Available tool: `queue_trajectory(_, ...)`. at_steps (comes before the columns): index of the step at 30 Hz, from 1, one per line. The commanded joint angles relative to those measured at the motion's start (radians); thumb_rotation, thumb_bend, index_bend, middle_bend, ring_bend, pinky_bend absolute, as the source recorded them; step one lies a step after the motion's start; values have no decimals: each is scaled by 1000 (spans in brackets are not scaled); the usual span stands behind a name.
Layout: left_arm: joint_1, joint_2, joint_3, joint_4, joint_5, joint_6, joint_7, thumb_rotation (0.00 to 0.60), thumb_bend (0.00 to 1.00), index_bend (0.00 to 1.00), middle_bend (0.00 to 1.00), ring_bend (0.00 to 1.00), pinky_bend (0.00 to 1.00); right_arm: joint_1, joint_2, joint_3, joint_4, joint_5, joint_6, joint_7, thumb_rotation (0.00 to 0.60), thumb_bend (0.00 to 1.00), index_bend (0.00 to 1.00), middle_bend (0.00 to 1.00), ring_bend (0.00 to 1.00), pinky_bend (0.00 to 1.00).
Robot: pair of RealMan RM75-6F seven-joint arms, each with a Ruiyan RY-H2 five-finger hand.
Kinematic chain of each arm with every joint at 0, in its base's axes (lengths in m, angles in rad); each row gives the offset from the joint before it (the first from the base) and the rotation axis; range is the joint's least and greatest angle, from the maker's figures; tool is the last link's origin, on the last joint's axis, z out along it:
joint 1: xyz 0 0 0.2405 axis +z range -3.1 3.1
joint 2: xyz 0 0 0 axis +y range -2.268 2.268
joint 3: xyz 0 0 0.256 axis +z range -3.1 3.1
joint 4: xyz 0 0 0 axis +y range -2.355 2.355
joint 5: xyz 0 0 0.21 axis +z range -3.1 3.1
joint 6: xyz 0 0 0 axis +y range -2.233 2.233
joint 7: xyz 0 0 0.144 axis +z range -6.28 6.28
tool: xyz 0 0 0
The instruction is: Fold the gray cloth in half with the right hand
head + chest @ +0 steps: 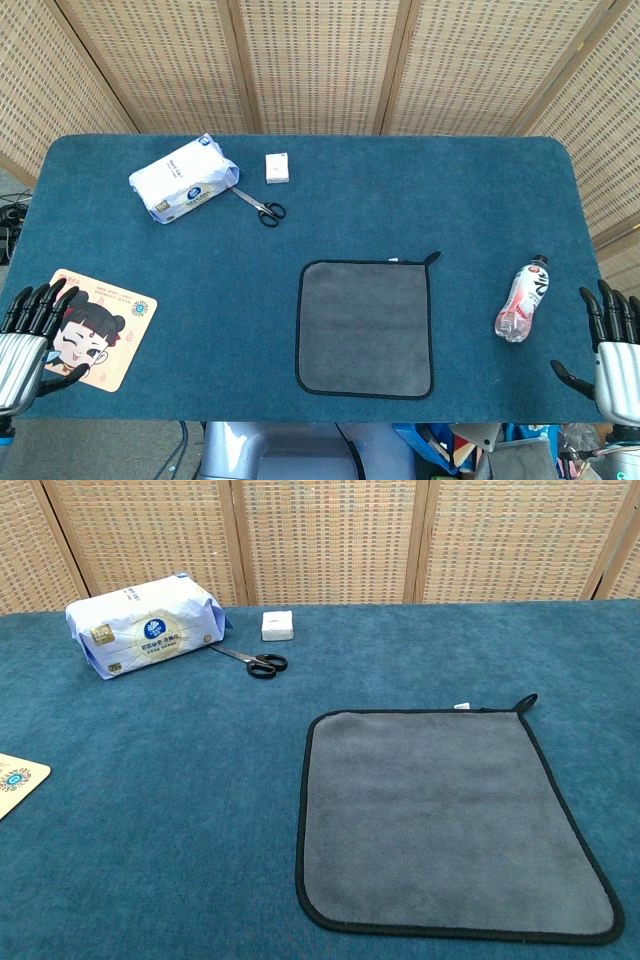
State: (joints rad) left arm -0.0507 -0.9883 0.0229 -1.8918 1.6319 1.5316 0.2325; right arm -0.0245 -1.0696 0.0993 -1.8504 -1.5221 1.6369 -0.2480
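Only the head view is showing both hands, left hand (28,345) and right hand (612,345), hovering spread at the tabletop's (400,170) near corners; the gray cloth (366,327) is lying flat.

Head overhead; chest low, nearer.

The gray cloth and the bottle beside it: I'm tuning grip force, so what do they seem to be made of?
The gray cloth looks like soft, matte microfiber or fleece: a fuzzy nap, a stitched black edge and a small hanging loop at one corner. The bottle looks like clear, glossy plastic with a red and white label, lying on its side; what is inside cannot be told.
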Motion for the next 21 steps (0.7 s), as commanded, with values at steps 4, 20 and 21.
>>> queue_trajectory(4,-3,4,3,7,13,-4,-14,600,99,0,0,0,0,9,-1,-7,-1,-4,-20,-8,600,0,0,0,0,0)
queue_trajectory(20,-33,-75,-67,76,-75,-14,21,600,97,0,0,0,0,440,-83,179,182,187,-587,95,600,59,265,0,0,0)
queue_trajectory(21,-36,-78,-70,78,-83,-19,26,600,97,0,0,0,0,469,-103,190,209,206,-615,83,600,71,292,0,0,0)
